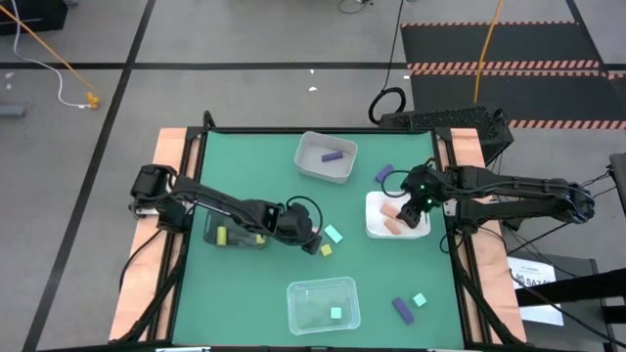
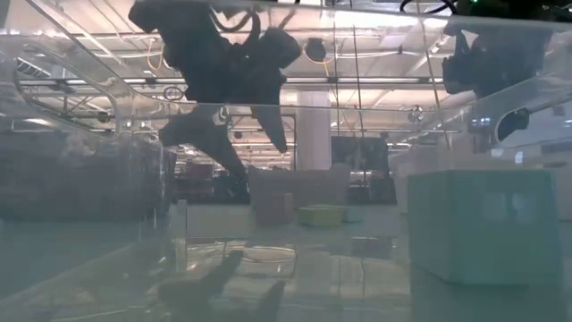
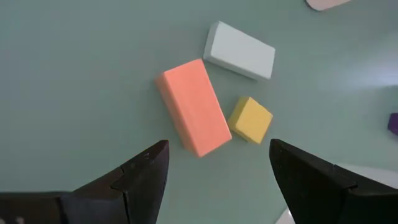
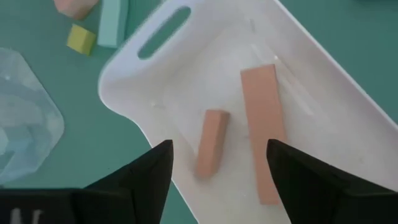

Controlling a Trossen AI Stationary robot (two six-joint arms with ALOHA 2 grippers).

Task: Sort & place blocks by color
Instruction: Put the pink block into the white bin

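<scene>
Sorting is partly complete. Right gripper [image 4: 214, 163] hovers open above white tray [image 4: 348, 124] holding two salmon blocks [image 4: 211, 149]. Left gripper [image 3: 217, 168], open, hovers over a loose salmon block [image 3: 194, 107]; several blocks remain loose on the mat.
</scene>
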